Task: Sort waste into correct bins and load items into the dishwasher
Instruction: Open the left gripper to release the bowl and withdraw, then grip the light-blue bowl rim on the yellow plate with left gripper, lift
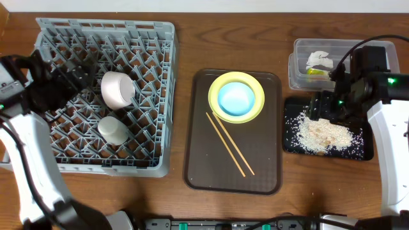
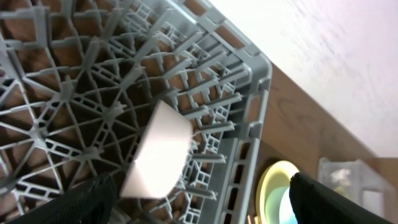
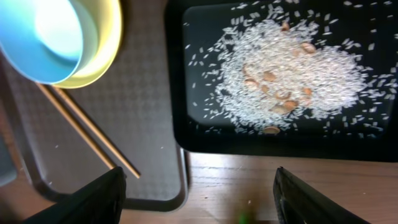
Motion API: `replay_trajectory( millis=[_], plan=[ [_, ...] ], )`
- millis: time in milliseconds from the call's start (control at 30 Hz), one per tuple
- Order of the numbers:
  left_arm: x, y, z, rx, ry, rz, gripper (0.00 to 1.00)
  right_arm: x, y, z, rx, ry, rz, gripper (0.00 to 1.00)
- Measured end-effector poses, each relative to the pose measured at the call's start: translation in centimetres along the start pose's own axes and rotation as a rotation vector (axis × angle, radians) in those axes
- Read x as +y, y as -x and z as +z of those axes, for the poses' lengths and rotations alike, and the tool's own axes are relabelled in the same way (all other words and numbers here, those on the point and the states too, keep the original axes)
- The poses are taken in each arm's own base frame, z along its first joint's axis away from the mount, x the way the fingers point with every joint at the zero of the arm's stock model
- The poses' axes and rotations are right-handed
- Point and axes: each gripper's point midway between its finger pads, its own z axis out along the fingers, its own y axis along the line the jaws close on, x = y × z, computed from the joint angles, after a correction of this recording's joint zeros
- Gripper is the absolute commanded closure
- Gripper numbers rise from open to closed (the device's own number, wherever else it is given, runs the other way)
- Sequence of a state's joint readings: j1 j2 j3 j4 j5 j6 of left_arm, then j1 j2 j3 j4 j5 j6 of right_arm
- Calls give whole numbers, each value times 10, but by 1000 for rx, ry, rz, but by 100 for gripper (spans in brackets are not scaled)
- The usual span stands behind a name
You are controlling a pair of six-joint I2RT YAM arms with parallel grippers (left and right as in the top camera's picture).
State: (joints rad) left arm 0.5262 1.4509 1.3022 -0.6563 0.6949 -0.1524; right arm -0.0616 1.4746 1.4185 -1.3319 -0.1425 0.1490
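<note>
You're hovering the right gripper [image 3: 199, 202] agape at the shallow black rectangular tray's [image 3: 186, 134] edge, the left gripper [image 2: 202, 199] agape over the large grey plastic pegged rack [image 2: 260, 70].

Overhead: fixed high, looking straight down. It takes in the whole surface [image 1: 185, 38]: grey rack [image 1: 105, 25] left, brown tray [image 1: 268, 160] centre, clear tub [image 1: 295, 70] and black tray [image 1: 364, 150] right.

Left wrist: close over the rack, tilted, facing right across its rim toward the yellow plate [image 1: 215, 96] and the tub. Left fingers [image 2: 84, 202] sit at the bottom corners.

Right wrist: close, looking down on the black tray and the brown tray's front part. Right fingers [image 3: 93, 199] sit at the bottom corners.

The plate shows in all three views.
</note>
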Motion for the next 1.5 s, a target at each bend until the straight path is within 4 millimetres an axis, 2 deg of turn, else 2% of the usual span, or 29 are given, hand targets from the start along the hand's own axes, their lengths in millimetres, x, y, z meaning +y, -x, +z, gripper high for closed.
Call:
replay_trajectory(
  millis=[167,367,533,633,733,833,967,1000,1033,1200,1300,1500],
  plan=[
    [-51,-25,-1,25,22,136,10,-3,2,0,-10,-19,4,25],
    [-107,-81,17,157,37,281,9,-8,2,-1,-10,-29,21,25],
    [-164,-93,22,159,7,407,9,-31,2,-4,-6,-46,99,23],
    [-194,-107,29,155,-21,488,9,-45,1,-6,-4,-58,146,22],
    [-218,-128,50,166,-44,559,9,-53,-1,-7,2,-67,172,21],
    [-240,-152,79,183,-76,630,9,-56,-2,-8,5,-69,185,20],
    [-267,-197,118,225,-132,734,9,-57,-2,-8,6,-70,189,19],
    [-274,-216,132,247,-150,778,9,-57,-2,-8,5,-70,189,19],
    [-276,-221,135,251,-155,789,9,-57,-2,-8,5,-70,189,19],
    [-278,-287,175,350,-177,899,10,-57,-2,-8,4,-70,188,19],
    [-268,-315,196,403,-164,933,10,-57,-2,-8,5,-69,188,19],
    [-229,-348,230,509,-85,952,25,-57,-2,-8,5,-70,189,19]
  ],
)
